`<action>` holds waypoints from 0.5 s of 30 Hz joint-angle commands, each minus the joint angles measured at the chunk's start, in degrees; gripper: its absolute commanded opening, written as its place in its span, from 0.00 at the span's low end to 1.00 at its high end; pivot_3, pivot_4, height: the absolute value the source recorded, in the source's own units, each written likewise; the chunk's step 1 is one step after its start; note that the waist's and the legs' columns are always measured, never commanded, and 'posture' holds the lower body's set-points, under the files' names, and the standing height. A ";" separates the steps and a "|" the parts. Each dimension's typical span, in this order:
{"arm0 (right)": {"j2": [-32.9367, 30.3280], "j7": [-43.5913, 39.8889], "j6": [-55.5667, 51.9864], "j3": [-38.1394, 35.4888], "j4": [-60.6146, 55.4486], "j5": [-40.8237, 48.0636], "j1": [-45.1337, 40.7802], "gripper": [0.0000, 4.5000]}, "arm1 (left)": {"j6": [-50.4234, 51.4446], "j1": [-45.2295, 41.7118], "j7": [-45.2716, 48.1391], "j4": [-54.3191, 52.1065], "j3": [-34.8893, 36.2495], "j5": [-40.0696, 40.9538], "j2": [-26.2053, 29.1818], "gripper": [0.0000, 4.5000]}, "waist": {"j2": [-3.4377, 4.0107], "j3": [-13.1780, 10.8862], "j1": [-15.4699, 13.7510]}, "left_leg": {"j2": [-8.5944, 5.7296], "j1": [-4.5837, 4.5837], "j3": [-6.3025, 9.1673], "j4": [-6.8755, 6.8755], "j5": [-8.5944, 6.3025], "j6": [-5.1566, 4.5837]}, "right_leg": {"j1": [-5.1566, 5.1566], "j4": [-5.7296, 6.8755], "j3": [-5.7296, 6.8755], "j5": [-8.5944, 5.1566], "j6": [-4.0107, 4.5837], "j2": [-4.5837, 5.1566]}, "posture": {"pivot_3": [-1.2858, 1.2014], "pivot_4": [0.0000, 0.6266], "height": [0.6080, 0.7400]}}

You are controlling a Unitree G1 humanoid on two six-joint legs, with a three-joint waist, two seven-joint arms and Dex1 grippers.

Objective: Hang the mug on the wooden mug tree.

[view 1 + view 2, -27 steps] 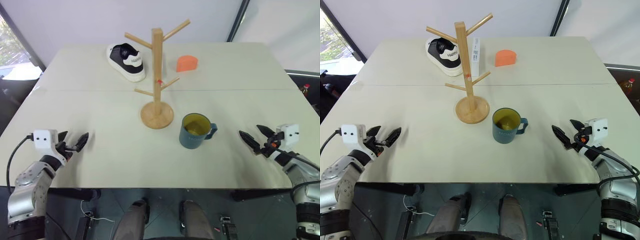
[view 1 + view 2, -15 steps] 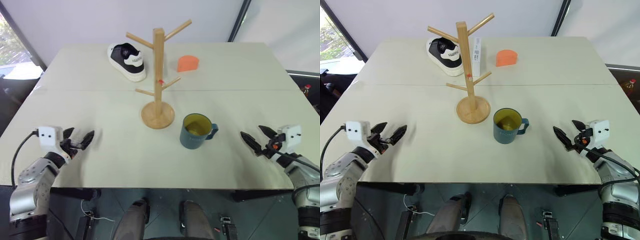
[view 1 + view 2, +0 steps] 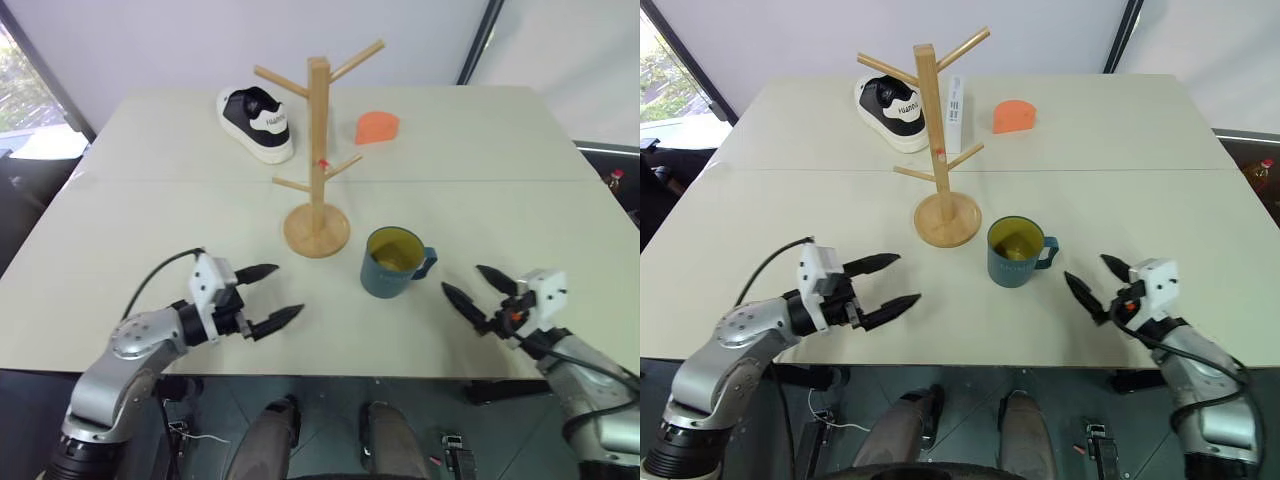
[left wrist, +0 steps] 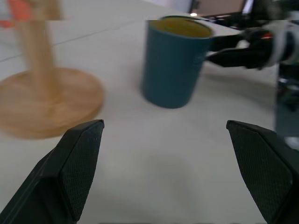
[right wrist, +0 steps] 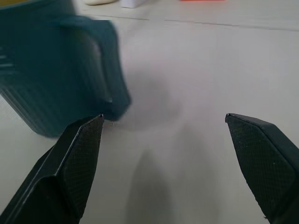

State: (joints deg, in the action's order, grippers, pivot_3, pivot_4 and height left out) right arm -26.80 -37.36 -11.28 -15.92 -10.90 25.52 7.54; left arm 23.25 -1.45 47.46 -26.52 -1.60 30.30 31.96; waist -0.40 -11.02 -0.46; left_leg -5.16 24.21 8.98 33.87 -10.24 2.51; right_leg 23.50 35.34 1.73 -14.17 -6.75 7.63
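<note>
The dark teal mug [image 3: 395,262] with a yellow inside stands upright on the table, its handle [image 5: 112,70] turned toward my right side. Just behind it to the left stands the wooden mug tree [image 3: 318,150], all its pegs bare. My left gripper [image 3: 285,291] hovers open near the table's front edge, left of the mug, pointing at it; the left wrist view shows the mug [image 4: 170,65] and the tree's base [image 4: 46,100] ahead. My right gripper [image 3: 462,280] is open a short way right of the handle, touching nothing.
A black and white shoe [image 3: 255,122] lies at the back left behind the tree. An orange wedge [image 3: 377,127] sits at the back centre, with a white box [image 3: 952,112] standing between them. The table's front edge [image 3: 330,372] runs just under both grippers.
Both arms have swung inward toward the mug: the left gripper moved far to the right, the right gripper moved left toward the handle. The mug and tree stayed put.
</note>
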 commanded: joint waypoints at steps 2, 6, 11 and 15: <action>1.73 1.74 3.20 0.70 0.17 -2.03 -1.13 0.96 | -0.21 -2.00 -0.41 -1.97 -1.38 -0.19 -0.60 1.00 | 0.00 0.00 -0.24 | -0.03 0.04 0.05 0.00 0.00 -0.01 | 0.03 -0.03 -0.02 0.00 0.00 0.01 | 0.52 0.24 1.00; 2.65 1.82 5.44 1.15 2.51 -2.88 -1.97 0.96 | -0.60 -2.64 -0.63 -2.33 -1.66 -0.15 -1.08 1.00 | 0.00 0.00 -0.26 | -0.05 0.04 0.03 -0.02 0.05 -0.18 | 0.06 -0.02 -0.01 0.01 -0.01 -0.02 | 0.52 0.24 1.00; 3.14 1.60 7.79 1.49 5.45 -3.83 -3.15 0.96 | -0.73 -2.92 0.01 -3.06 -1.65 0.30 -0.89 1.00 | 0.01 0.00 -0.20 | -0.03 0.01 0.00 0.00 0.07 -0.21 | 0.05 0.04 -0.01 0.02 -0.03 -0.06 | 0.52 0.24 1.00; 3.80 2.36 8.85 2.06 6.71 -4.84 -4.40 0.96 | -0.76 -2.76 0.84 -3.88 -1.92 0.32 -0.30 1.00 | 0.01 0.00 -0.17 | -0.02 -0.08 -0.03 0.01 0.07 -0.20 | -0.02 0.05 -0.02 0.03 -0.04 -0.06 | 0.52 0.24 1.00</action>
State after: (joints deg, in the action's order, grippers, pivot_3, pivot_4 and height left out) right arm -23.42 -35.45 -4.22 -13.69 -3.58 20.92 3.98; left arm 23.24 -4.15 47.71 -27.73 -3.55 30.01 31.24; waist -0.39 -11.02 -0.63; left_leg -5.18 24.13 8.96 33.88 -10.17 2.31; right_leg 23.48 35.39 1.71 -14.13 -6.79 7.56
